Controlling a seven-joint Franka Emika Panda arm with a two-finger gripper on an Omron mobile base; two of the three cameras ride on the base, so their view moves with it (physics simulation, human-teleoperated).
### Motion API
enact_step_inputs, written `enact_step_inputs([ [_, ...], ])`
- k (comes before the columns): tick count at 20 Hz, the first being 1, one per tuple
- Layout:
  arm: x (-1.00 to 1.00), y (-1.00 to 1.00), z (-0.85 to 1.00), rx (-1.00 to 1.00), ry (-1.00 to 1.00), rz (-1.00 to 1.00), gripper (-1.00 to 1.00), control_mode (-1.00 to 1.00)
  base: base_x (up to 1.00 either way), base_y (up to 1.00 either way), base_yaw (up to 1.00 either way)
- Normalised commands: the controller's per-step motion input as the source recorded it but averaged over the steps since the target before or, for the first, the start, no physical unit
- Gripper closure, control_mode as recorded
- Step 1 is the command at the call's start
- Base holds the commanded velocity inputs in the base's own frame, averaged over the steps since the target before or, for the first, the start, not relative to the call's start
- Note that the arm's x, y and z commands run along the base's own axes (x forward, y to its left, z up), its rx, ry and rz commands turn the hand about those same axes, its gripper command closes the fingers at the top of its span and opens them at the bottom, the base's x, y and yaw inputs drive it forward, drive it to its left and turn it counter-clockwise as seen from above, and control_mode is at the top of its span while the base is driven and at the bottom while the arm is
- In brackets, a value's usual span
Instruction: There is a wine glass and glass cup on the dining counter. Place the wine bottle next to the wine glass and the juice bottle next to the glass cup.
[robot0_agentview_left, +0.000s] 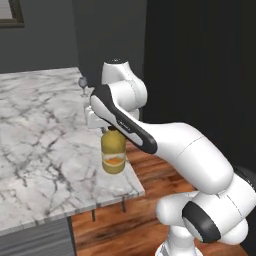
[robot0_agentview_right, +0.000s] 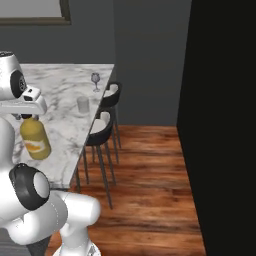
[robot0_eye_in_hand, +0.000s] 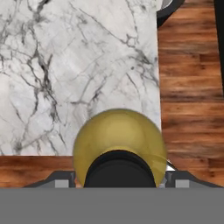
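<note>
White marble dining counter (robot0_agentview_left: 40, 150); wood floor (robot0_agentview_right: 150, 190)

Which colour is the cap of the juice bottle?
Black; the juice bottle cap shows best in the hand view.

A rendered home kitchen's dining area is showing here: a white marble surface (robot0_agentview_right: 65, 95) with grey veins is spreading out beyond the fingers, black bar stools (robot0_agentview_right: 100, 131) are standing along its edge, and wood plank flooring (robot0_agentview_right: 150, 190) is running under dark grey walls (robot0_agentview_right: 145, 50).
</note>
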Motion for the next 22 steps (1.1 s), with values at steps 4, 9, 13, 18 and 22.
enact_step_inputs([
  [4,0.0,0.0,0.0,0.0,0.0,0.0,1.0,1.0,0.44,-0.16,0.18],
  [9,0.0,0.0,0.0,0.0,0.0,0.0,1.0,1.0,0.44,-0.18,0.16],
  [13,0.0,0.0,0.0,0.0,0.0,0.0,1.0,1.0,0.48,-0.19,0.15],
  [18,0.0,0.0,0.0,0.0,0.0,0.0,1.0,1.0,0.37,-0.16,0.12],
  [22,0.0,0.0,0.0,0.0,0.0,0.0,1.0,1.0,0.02,-0.05,0.0],
])
